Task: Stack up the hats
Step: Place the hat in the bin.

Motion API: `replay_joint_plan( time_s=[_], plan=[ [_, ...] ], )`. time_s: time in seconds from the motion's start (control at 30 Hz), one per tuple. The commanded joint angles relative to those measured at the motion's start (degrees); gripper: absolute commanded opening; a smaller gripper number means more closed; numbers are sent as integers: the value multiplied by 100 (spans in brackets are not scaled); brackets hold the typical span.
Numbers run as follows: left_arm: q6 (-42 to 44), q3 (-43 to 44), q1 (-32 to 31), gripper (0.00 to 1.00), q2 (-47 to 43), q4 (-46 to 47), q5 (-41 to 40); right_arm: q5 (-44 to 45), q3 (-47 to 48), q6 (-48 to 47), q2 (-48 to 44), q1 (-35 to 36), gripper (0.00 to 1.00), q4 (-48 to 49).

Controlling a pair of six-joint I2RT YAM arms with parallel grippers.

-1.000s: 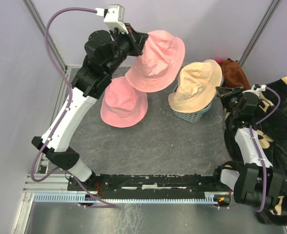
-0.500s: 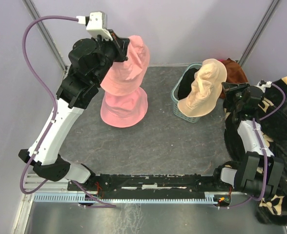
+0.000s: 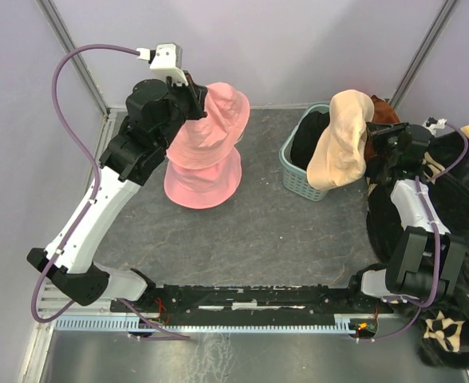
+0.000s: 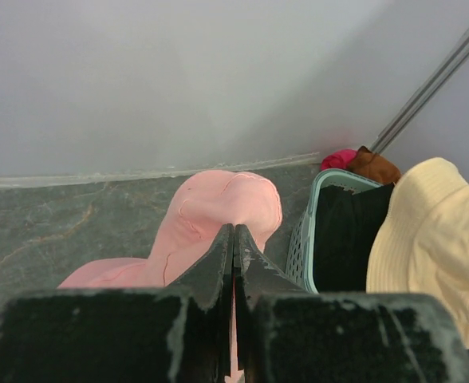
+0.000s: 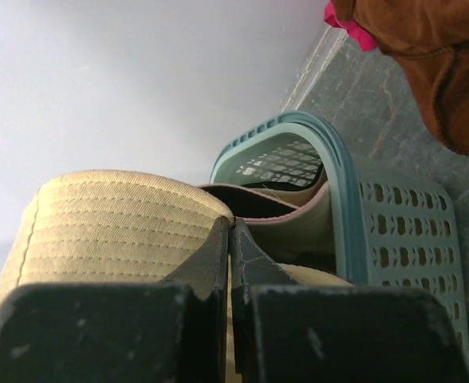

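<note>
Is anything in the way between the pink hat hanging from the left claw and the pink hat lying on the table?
Nothing visible. The hanging pink hat in the left claw droops straight over the lying pink hat; the basket and beige hat are off to the side.
</note>
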Motion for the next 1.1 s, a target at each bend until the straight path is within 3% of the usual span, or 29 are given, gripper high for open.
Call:
replay_joint_plan(
  time_s=[0.0,0.4,0.73,1.07],
  plan=[
    [111,144,85,3,-226,385,-155,69,522,0,61,141,1,141],
    [199,-225,300,3,-413,429,-383,226,1671,-408,482,1063,1,-249],
    [-103,-905,832,3,-611,684,89,392,2577,-631,635,1417,1,-628],
    [-294,-1369,1040,3,-639,882,376,532,2541,-683,809,1531,1,-521]
  ],
)
